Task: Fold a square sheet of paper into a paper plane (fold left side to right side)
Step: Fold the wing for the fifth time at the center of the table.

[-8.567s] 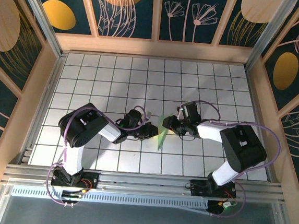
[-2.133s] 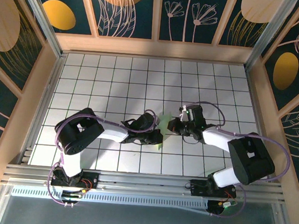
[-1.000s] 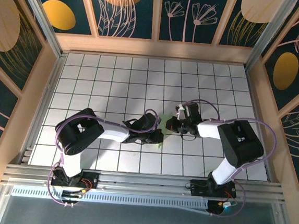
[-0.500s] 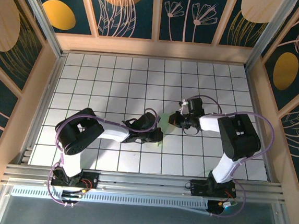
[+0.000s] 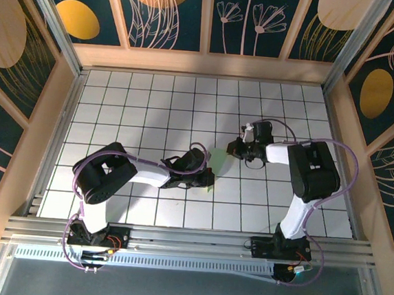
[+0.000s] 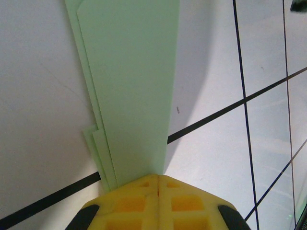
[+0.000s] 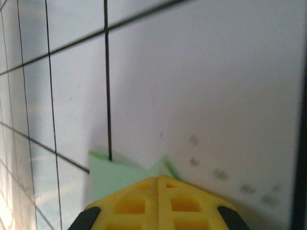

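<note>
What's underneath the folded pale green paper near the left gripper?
White gridded tabletop lies under the folded pale green paper. The paper's near end is hidden by the left gripper.

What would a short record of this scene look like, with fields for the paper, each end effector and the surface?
paper: pale green, folded into a long strip of several layers
left end effector: shut on one end of the paper
right end effector: shut, tips at a green paper corner; whether it grips is unclear
table: white tiles with dark grid lines
</note>
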Tool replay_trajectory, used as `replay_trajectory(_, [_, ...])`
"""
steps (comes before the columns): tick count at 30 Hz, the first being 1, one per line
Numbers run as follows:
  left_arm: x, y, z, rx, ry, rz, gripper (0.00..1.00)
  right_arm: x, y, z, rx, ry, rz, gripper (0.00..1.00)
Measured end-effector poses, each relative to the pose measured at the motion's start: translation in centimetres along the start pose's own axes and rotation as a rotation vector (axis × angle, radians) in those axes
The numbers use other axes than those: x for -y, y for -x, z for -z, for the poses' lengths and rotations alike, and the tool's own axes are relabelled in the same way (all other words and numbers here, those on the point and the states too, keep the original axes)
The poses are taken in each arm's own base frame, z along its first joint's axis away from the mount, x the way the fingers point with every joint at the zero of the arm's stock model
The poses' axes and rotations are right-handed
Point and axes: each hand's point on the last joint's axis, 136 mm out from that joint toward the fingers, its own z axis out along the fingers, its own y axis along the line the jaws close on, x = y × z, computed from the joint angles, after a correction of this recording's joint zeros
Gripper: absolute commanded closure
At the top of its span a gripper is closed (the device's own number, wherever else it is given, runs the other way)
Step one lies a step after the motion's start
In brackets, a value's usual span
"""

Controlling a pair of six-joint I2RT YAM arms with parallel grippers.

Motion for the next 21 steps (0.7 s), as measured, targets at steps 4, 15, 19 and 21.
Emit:
replay_trajectory(4, [0.0, 0.0, 0.0, 0.001, -0.001, 0.000, 1.00, 0.6, 1.4, 0.0, 0.031, -0.015, -0.002, 1.00])
replay_trajectory(15, [0.0, 0.0, 0.1, 0.001, -0.001, 0.000, 1.00, 0.6, 3.3, 3.8, 0.147, -0.071, 0.009, 1.00])
replay_trajectory(19, [0.0, 0.0, 0.1, 0.001, -0.001, 0.000, 1.00, -1.9, 1.6, 6.1, 0.167, -0.015, 0.036, 1.00])
replay_trajectory(21, [0.0, 0.0, 0.1, 0.001, 0.000, 0.000, 1.00, -2.8, -0.5, 6.1, 0.132, 0.017, 0.031, 1.00])
